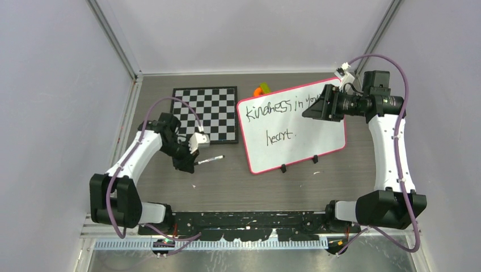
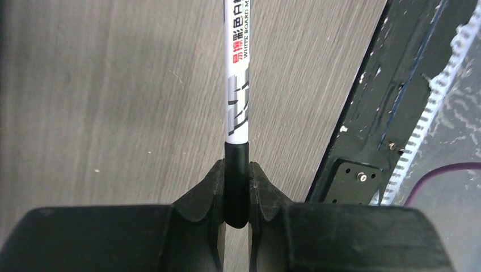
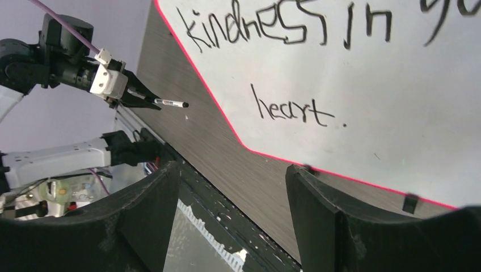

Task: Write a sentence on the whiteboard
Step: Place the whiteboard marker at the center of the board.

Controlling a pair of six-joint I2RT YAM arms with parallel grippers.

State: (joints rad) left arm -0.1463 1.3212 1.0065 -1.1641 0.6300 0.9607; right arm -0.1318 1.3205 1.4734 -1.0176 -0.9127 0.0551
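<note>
1. Slip risk: the left jaws are clenched on just the black tail end of the marker point(image 2: 237, 85). The long barrel sticks out, so any push on the tip could lever it loose.
2. Smear risk: the right jaws are spread wide with nothing in them, hanging over the far right corner of the whiteboard point(image 1: 317, 136), right over the end of the top line. A dip or sideways sweep there would rub the ink or shove the board.
3. The board isn't gripped by anything, so more pen pressure could skid it.
4. The whiteboard lies skewed on the worktop point(image 1: 227, 187), right of centre, just beside the checkerboard point(image 1: 207, 113), with its clips on the near edge.
5. The sentence point(image 3: 292, 110) is thin black scrawl in two lines – "kindness in your" over "heart". It is legible but wobbly, with no smudges that I can see.
</note>
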